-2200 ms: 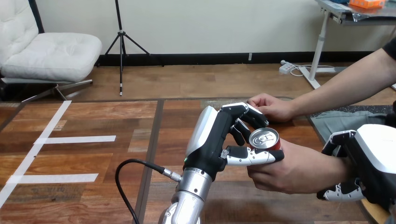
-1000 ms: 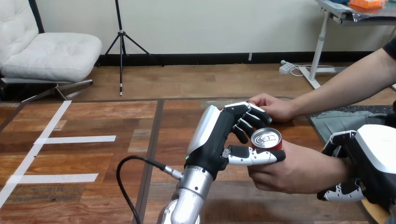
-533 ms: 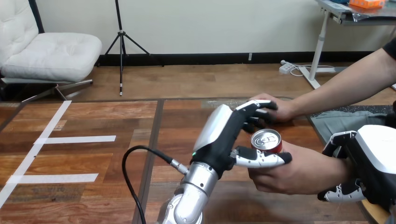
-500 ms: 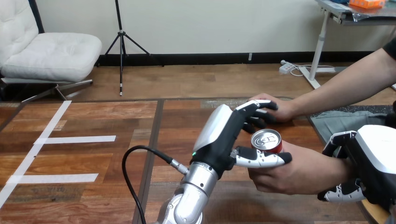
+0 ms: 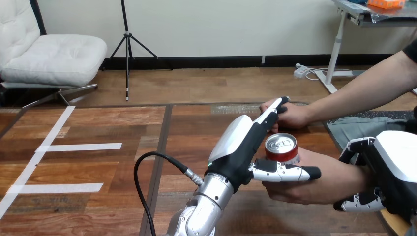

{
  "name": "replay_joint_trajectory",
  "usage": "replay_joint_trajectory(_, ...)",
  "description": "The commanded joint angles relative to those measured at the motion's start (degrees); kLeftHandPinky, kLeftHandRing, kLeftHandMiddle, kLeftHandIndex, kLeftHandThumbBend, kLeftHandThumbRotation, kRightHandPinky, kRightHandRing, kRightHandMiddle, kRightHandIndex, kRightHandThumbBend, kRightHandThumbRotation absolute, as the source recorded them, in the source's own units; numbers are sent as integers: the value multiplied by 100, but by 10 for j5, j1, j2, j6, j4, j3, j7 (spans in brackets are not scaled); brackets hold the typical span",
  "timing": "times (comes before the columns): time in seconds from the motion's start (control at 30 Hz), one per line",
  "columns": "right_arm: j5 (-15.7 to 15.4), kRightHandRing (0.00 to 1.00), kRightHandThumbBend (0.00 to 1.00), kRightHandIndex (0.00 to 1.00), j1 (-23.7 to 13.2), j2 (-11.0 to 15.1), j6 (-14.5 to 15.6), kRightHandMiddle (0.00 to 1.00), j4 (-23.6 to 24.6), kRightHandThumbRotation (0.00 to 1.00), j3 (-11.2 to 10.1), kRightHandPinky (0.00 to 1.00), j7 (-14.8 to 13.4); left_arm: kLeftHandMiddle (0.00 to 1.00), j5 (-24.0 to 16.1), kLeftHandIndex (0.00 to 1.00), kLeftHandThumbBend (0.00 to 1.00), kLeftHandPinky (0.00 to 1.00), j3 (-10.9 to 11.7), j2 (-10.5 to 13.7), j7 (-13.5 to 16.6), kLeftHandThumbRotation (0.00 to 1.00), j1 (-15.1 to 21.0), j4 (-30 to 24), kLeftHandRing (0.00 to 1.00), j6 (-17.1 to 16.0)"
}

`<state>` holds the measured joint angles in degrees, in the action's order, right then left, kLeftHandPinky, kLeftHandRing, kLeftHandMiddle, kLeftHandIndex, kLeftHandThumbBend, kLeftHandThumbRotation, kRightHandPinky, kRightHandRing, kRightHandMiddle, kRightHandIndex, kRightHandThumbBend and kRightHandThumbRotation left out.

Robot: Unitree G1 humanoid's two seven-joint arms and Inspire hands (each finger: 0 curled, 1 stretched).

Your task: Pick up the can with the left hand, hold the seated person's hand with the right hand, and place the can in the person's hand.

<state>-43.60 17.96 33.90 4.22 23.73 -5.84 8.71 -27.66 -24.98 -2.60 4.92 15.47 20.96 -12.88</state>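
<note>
Left hand (image 5: 241,147) straight-fingered beside the can (image 5: 282,149) in the person's hand (image 5: 319,184); right hand (image 5: 393,167) curled round their wrist (image 5: 355,176).

Left of the left hand (image 5: 241,143), open tabletop (image 5: 113,167) gives wide passage. On its right the can (image 5: 281,147), cupped in the person's nearer hand (image 5: 319,179), blocks the way; past its fingertips (image 5: 281,101) lies the person's farther hand (image 5: 293,117).

The left hand (image 5: 241,143), fingers straight, sits beside the red can (image 5: 281,148), which stands upright in the person's nearer hand (image 5: 314,184) above the counter (image 5: 88,129). The right hand (image 5: 393,167) curls round that wrist.
</note>
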Motion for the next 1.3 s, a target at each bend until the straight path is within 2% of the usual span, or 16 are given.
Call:
replay_joint_trajectory(0.0,10,30,87,49,-23,-2,-15,39,11,0,-6,22,-9,100,-5,100,100,100,1,3,4,49,15,-18,100,-2)
replay_joint_trajectory(0.47,8,31,88,50,-26,-3,-15,41,9,0,-4,23,-7,100,-15,100,100,100,2,6,9,52,17,-11,100,-11)
replay_joint_trajectory(0.7,2,31,92,53,-27,3,-5,41,12,0,-1,23,11,100,-15,100,100,100,2,6,9,52,18,-8,100,-12)
replay_joint_trajectory(0.8,-2,37,93,57,-25,8,1,46,16,0,-1,27,25,100,-15,100,100,100,2,6,9,52,19,-7,100,-12)
replay_joint_trajectory(0.97,-4,60,97,67,-22,10,2,65,22,0,-3,46,37,100,-17,100,100,100,2,6,10,52,20,-6,100,-12)
replay_joint_trajectory(1.1,-9,70,98,72,-21,15,4,73,27,0,-4,56,53,100,-17,100,100,100,2,7,9,52,20,-7,100,-11)
replay_joint_trajectory(1.27,-14,79,99,77,-20,17,0,81,28,0,-6,68,60,100,-16,100,100,100,2,7,8,52,21,-8,100,-10)
